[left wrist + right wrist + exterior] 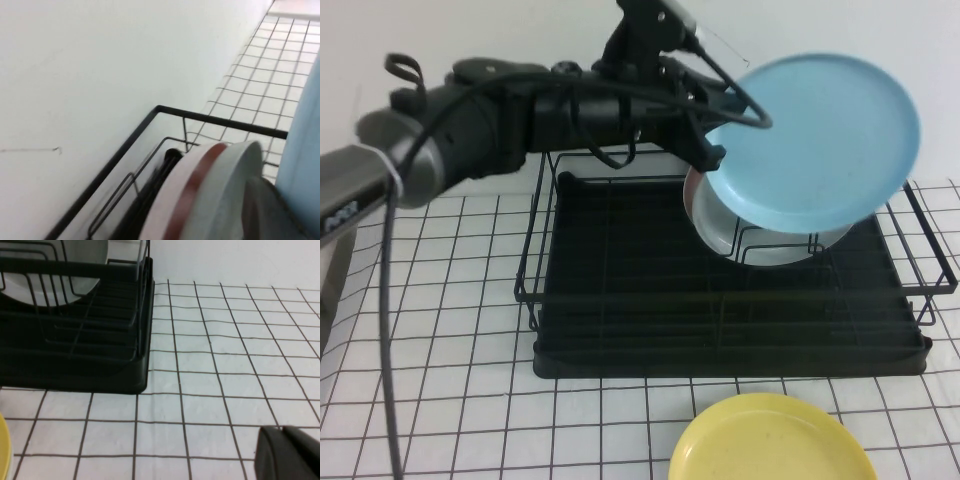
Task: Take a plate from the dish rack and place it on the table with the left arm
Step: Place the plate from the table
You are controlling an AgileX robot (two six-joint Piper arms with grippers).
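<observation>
Nothing legible anywhere — only blurred white marks on the left arm (pixel 345 215).

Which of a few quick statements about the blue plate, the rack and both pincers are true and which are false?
1. The left pincer holds the blue plate lifted above the dish rack. True.
2. The blue plate rests flat on the table. False: it is in the air, tilted.
3. A grey plate stands in the rack. True.
4. The yellow plate sits inside the rack. False: it lies on the table in front of the rack.
5. The right pincer grips the rack. False: it hangs low over the table, apart from the rack.
</observation>
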